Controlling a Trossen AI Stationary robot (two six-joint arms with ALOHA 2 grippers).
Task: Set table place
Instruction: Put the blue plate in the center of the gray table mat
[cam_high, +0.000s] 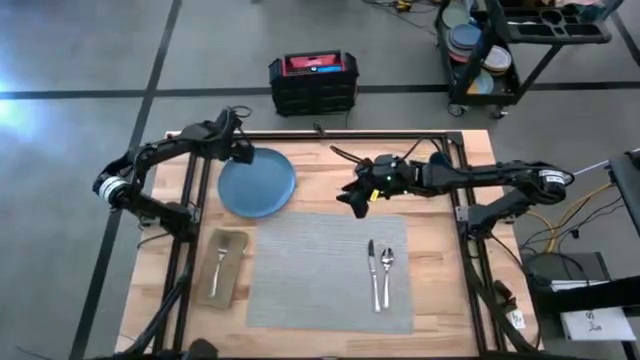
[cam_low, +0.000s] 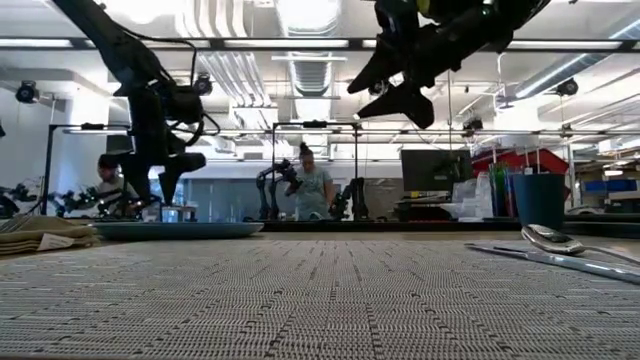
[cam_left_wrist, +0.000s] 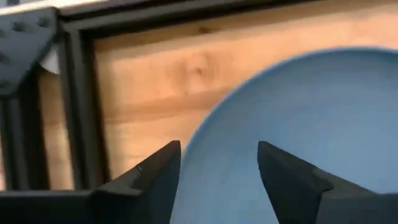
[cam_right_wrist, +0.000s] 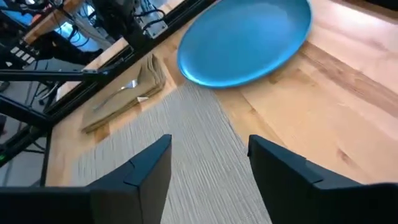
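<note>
Two arms hover; the left gripper (cam_high: 243, 153) hangs released over the blue plate's (cam_high: 257, 182) rim near the table's (cam_high: 440, 290) far-left corner, off the placemat (cam_high: 310, 270); it should straddle the rim squarely, clamp, then slide it to the mat's centre; the right gripper (cam_high: 358, 198) waits spread above the mat's far edge.

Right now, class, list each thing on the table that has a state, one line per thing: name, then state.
Placemat: flat, centred on the table.
Plate: off the placemat, at its far left corner.
Napkin: folded, left of the placemat.
Fork: lying on the napkin.
Knife: lying on the placemat.
Spoon: beside the knife.
Left gripper: open over the plate's edge.
Right gripper: open, raised, empty.
</note>
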